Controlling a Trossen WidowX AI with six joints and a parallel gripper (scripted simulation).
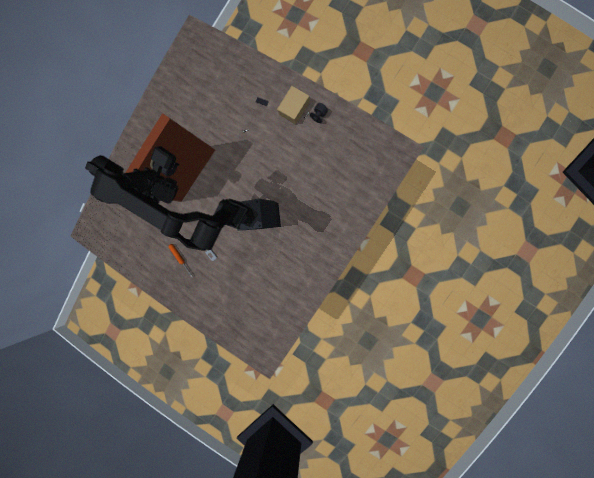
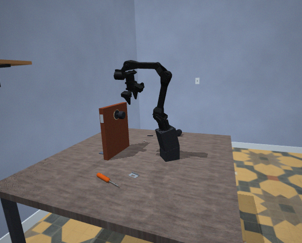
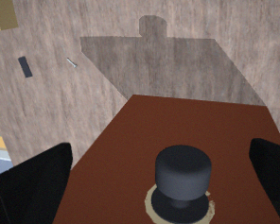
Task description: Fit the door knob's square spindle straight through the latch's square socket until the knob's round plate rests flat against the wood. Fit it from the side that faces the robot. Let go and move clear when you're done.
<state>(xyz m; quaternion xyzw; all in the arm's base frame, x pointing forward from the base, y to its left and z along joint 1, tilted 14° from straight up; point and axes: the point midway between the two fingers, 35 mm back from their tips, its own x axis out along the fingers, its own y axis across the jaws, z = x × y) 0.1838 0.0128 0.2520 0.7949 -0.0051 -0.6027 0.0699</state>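
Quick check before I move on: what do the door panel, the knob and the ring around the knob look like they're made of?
Door panel: looks like painted or stained wood, a flat reddish-brown matte face with no grain showing.
Knob: dark grey with a dull, soft sheen, so metal or plastic; I cannot tell which.
Ring around its base: pale tan, possibly brass or bare wood.
The open gripper hangs above, touching none of them.

Door panel and arm on the table

The door knob (image 2: 119, 114) sits in the upright door panel (image 2: 115, 135); the open gripper (image 2: 130, 96) hangs above it, a screwdriver (image 2: 106, 179) lying in front.
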